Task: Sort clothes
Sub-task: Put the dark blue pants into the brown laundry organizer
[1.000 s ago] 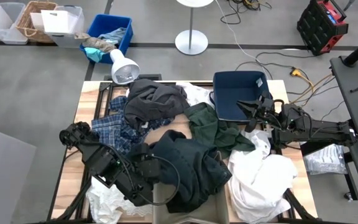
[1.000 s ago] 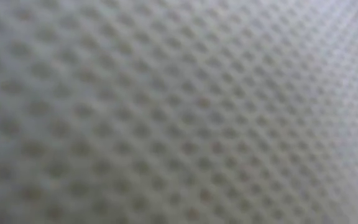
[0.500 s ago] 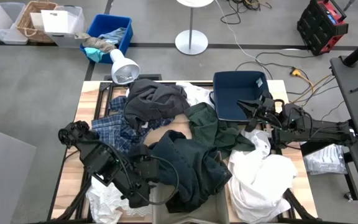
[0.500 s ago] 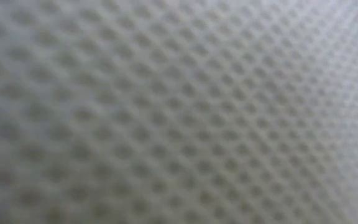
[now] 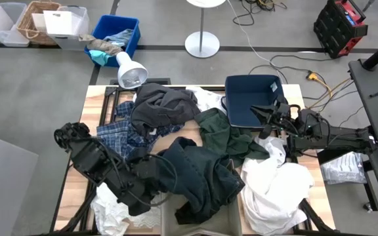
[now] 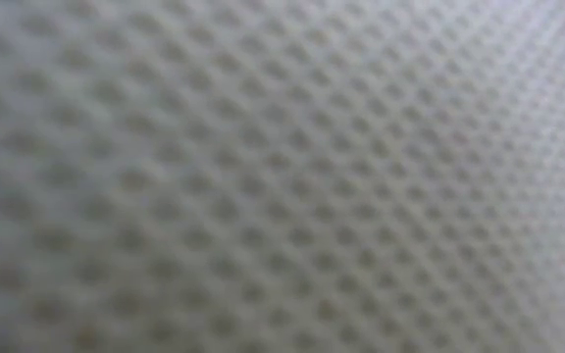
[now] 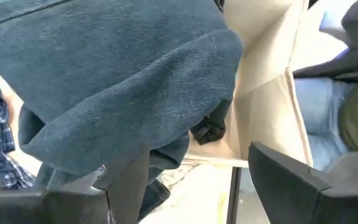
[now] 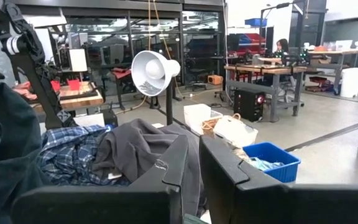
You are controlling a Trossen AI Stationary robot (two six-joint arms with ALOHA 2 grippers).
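Observation:
Clothes lie heaped on the table: a black garment (image 5: 199, 177) in the near middle, a charcoal grey one (image 5: 163, 105), a plaid shirt (image 5: 117, 134), a dark green one (image 5: 222, 131) and white ones (image 5: 274, 187) (image 5: 110, 210). My left gripper (image 5: 151, 178) stands open at the black garment's near-left edge. In the left wrist view a fold of that garment (image 7: 123, 81) lies beyond one finger of my left gripper (image 7: 191, 155). My right gripper (image 5: 262, 115) hovers shut and level by the dark blue bin (image 5: 251, 98); the right wrist view shows it (image 8: 191, 165) holding nothing. My left gripper has its fingers wide apart, slanting down at the black garment's near-left edge. A fold (image 7: 166, 134) lies right by one finger (image 7: 126, 186); I cannot tell whether it touches. Nothing is pinched between the fingers.
A beige fabric bin (image 5: 169, 208) sits at the near edge, partly under the black garment. A lamp (image 5: 131, 72) stands at the far-left corner. A blue crate (image 5: 115, 36) with rags is on the floor beyond. White mesh cloth (image 6: 282, 176) fills the low view.
My left gripper has drawn back toward the table's left edge and risen a little. The black garment's near edge now leaves more of the beige bin showing.

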